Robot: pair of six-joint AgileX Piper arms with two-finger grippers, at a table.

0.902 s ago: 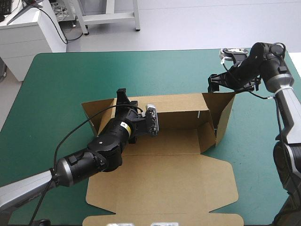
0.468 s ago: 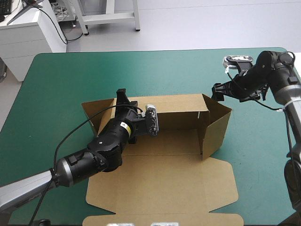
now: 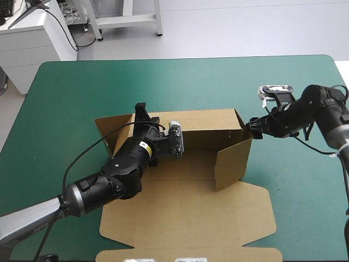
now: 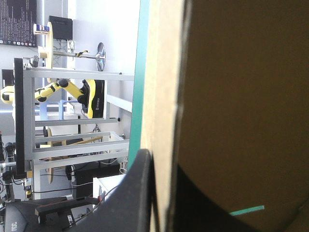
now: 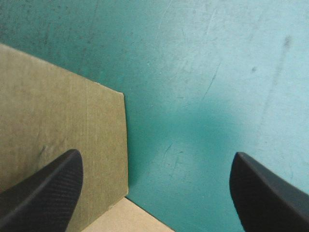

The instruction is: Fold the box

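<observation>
While pinching the 12 o'clock wall [image 3: 207,123] of the brown cardboard box [image 3: 185,213], left gripper [image 3: 141,111] steadies it. Right gripper [image 3: 252,129], spread, pushes in the 3 o'clock flap [image 3: 234,161].

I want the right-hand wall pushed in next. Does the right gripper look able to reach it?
Probably yes: the right gripper, open, is right beside the box's raised right wall, with nothing between them.

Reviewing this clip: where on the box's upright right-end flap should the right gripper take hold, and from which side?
Probably the free top edge of the flap, approached from above on its outer, right side, where the open right gripper is: the thin board stands upright, so a finger fits either side.
</observation>
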